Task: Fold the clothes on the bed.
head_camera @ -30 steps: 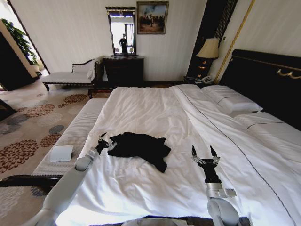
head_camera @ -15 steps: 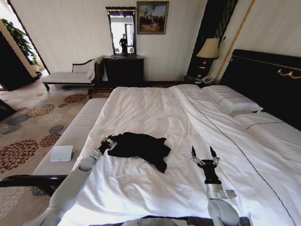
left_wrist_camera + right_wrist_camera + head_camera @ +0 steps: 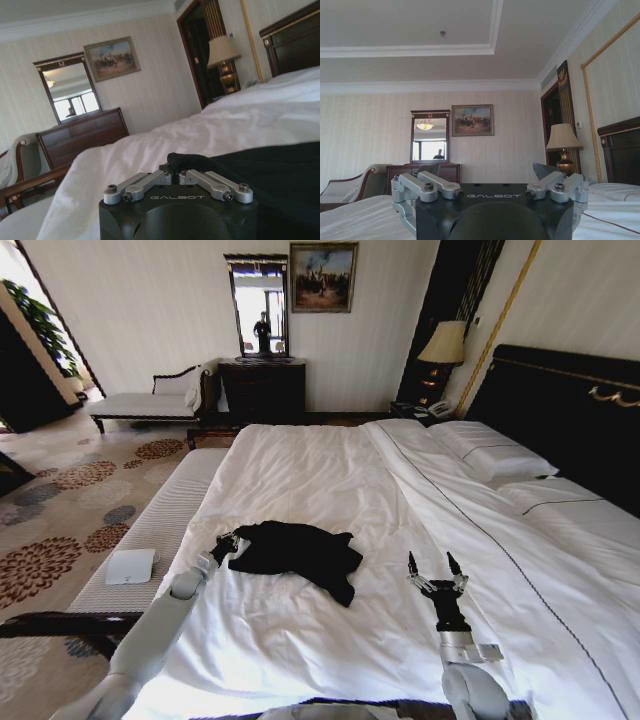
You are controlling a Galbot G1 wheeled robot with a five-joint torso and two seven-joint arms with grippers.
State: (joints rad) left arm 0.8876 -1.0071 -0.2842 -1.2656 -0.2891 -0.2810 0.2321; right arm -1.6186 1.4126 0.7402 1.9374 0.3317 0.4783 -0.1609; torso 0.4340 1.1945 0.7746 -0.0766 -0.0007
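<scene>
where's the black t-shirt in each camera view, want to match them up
Head view: the black T-shirt lies crumpled on the white bed, the left gripper at its edge.
Left wrist view: dark fabric just beyond the closed fingers.
Right wrist view: not in it.
Shared landmark: the framed painting beside the mirror.

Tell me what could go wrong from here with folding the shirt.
The left gripper is shut at the crumpled black T-shirt's edge and may pinch the white sheet too, dragging bedding along. The shirt is bunched, so lifting one edge may not spread it. The right gripper hovers open, apart from the shirt.
</scene>
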